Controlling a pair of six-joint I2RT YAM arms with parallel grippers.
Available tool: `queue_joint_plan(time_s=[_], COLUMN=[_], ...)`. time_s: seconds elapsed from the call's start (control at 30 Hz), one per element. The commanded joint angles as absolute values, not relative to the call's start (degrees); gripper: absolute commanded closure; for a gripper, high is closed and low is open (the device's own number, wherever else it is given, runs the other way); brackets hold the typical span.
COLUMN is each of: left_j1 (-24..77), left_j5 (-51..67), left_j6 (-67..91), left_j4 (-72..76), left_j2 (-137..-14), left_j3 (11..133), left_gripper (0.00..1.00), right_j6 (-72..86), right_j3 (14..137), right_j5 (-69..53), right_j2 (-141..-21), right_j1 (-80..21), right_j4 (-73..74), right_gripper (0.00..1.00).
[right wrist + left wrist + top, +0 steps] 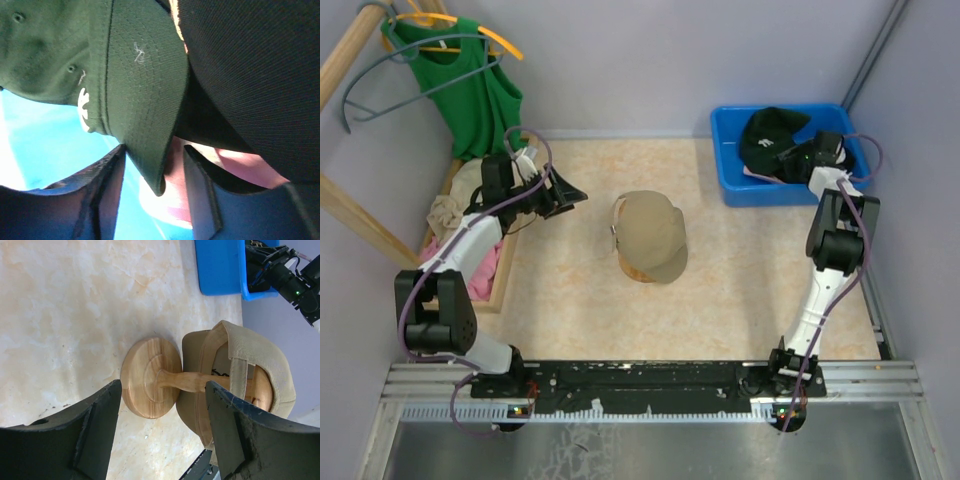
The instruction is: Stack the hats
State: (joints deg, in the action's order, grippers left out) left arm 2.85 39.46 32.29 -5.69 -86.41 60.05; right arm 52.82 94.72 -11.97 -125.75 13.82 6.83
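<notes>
A tan hat [652,235] sits on a wooden stand [150,377] mid-table; the left wrist view shows its inside and back strap [260,355]. My left gripper [570,197] hovers left of it, open and empty [164,386]. My right gripper [792,158] reaches into the blue bin [740,190], where dark hats [772,135] lie piled. In the right wrist view the dark green hat's [135,75] brim hangs between my right gripper's [154,148] fingers, with a gap still showing on one side. The black hat [250,65] lies beside it, with pink hat fabric [235,167] beneath.
A green sleeveless top [470,85] hangs on a hanger at the back left by a wooden rail [340,50]. A wooden tray [506,270] with pink and cream cloths lies along the left wall. The bin wall [50,145] is close around my right fingers.
</notes>
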Motion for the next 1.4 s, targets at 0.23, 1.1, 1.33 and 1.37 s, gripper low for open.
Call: queue_joint_plan(time_s=[0.23, 1.1, 1.33, 1.37], left_j1=[2.58, 2.57, 2.59, 2.57], left_j5=[38.61, 46.32, 51.52, 51.68], left_j6=[30.73, 31.50, 28.09, 27.29], left_j4=[-6.61, -1.87, -0.62, -1.37], left_j2=[-87.91, -88.33, -87.21, -87.40], left_j3=[62.66, 62.00, 59.68, 59.75], left_gripper=[0.26, 0.26, 0.25, 0.25], right_j6=[56.25, 63.45, 76.96, 79.26], right_j3=[92.80, 97.42, 91.60, 89.94], right_j5=[-11.64, -32.15, -41.30, -42.18], right_j2=[-122.02, -107.28, -100.52, -99.09], right_j1=[12.91, 20.47, 21.53, 21.49], right_j4=[-1.16, -3.72, -16.61, -18.37], right_gripper=[0.89, 1.00, 1.00, 1.00])
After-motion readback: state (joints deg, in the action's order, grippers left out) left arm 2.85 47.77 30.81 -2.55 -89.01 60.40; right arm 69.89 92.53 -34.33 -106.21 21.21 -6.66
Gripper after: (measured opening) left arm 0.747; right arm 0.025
